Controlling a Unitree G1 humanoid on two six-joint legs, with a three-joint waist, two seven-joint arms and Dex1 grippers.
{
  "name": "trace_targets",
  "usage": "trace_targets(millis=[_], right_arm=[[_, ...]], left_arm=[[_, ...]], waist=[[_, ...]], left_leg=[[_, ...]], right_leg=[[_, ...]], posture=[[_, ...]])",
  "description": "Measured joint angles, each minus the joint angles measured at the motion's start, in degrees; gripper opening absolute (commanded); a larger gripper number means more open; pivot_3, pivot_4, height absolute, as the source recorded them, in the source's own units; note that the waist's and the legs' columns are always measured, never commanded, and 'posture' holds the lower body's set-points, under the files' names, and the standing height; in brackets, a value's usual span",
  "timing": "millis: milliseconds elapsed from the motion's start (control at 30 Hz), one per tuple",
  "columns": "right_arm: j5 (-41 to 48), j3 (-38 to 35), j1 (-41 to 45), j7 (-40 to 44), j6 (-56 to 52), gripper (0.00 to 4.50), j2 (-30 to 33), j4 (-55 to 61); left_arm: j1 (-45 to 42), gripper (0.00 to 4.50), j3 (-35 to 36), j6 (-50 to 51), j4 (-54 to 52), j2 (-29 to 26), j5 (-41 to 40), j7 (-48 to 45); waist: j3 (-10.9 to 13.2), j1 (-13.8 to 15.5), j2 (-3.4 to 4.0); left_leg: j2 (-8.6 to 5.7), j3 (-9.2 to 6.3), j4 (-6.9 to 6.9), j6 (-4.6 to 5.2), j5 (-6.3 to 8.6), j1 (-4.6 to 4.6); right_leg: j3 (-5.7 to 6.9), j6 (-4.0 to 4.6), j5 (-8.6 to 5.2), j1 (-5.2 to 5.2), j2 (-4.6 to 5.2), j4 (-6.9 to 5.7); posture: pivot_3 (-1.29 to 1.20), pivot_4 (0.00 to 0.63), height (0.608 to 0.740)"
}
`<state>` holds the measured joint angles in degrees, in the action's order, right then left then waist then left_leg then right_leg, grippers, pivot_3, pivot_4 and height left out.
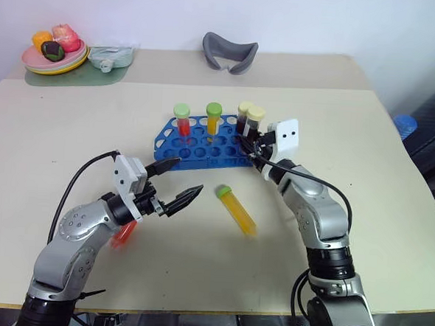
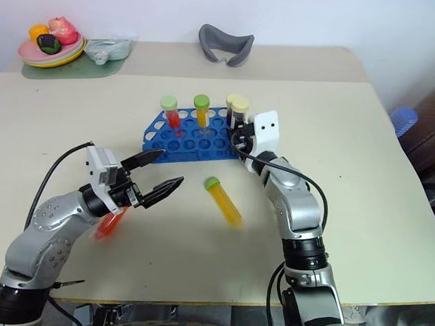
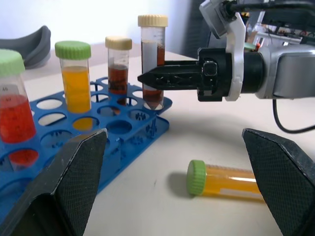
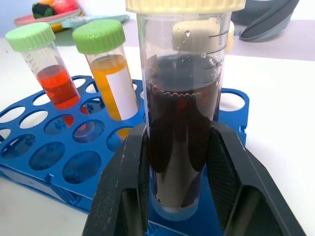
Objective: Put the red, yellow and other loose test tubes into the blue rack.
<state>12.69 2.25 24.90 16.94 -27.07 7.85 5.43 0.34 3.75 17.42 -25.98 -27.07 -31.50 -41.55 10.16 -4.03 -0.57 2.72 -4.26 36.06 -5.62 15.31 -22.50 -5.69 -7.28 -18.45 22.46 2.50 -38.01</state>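
The blue rack (image 1: 197, 141) stands mid-table and holds a red tube (image 1: 182, 121), an orange tube (image 1: 213, 118) and a dark brown tube (image 1: 243, 114). My right gripper (image 1: 252, 146) is shut on a second dark brown tube with a cream cap (image 4: 179, 113), upright with its tip in a hole at the rack's right end. A yellow tube with a green cap (image 1: 237, 210) lies loose in front of the rack. Another red tube (image 1: 124, 233) lies partly hidden under my left arm. My left gripper (image 1: 187, 177) is open, level, left of the yellow tube and holding nothing.
A plate of toy food (image 1: 54, 54) on a green mat and a small tray (image 1: 109, 56) sit at the back left. A grey curved object (image 1: 229, 51) lies at the back centre. The table's right edge is near a blue object (image 1: 404, 124).
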Motion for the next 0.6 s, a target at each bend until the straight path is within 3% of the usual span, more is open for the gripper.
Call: trace_targets(millis=[100, 200, 333, 500, 600], right_arm=[[-1.3, 1.02, -1.56, 0.86, 4.42, 1.33, 0.01, -1.56], [-1.41, 1.21, -2.22, 1.85, 6.89, 2.4, 0.02, -2.72], [-1.8, 1.07, -2.17, 1.84, 7.8, 4.23, 0.57, -2.3], [-1.63, 0.39, -2.05, 2.95, 1.41, 4.23, 6.08, 4.38], [2.72, -2.08, -2.68, 5.36, -10.21, 4.23, 12.31, 12.36]], left_arm=[[0.06, 4.5, 0.0, -0.07, 0.0, -0.15, -0.18, -0.23], [-0.03, 4.5, 0.0, -0.07, 0.02, -0.41, -0.22, -0.54], [-0.83, 4.5, 0.1, -0.06, 0.12, -1.05, -0.27, -0.69], [-1.21, 4.5, 1.62, -0.03, 0.68, -1.95, -0.38, -0.7], [-1.12, 4.5, 3.21, -0.03, 1.58, -3.6, -0.4, -1.01]], waist=[[0.0, 0.03, 0.0], [0.0, 0.01, 0.01], [0.0, 0.08, 0.01], [0.01, 0.11, 0.02], [0.02, 0.22, 0.01]], left_leg=[[0.0, 0.0, 0.0, 0.0, 0.0, 0.0], [0.0, 0.0, 0.0, 0.0, 0.0, 0.0], [0.0, 0.0, 0.01, 0.0, 0.0, 0.0], [0.0, 0.0, 0.01, 0.0, 0.0, 0.0], [0.0, -0.02, 0.01, 0.0, 0.0, -0.01]], right_leg=[[0.0, 0.0, 0.0, 0.0, 0.0, 0.0], [0.0, 0.0, 0.0, 0.0, 0.0, 0.0], [0.0, 0.0, 0.0, -0.01, 0.0, 0.0], [0.0, 0.0, 0.0, 0.0, 0.0, 0.01], [0.01, 0.0, -0.01, -0.03, 0.0, 0.04]], posture=[[0.0, 0.15, 0.74], [0.0, 0.15, 0.74], [0.0, 0.15, 0.74], [0.0, 0.15, 0.74], [0.0, 0.15, 0.74]])
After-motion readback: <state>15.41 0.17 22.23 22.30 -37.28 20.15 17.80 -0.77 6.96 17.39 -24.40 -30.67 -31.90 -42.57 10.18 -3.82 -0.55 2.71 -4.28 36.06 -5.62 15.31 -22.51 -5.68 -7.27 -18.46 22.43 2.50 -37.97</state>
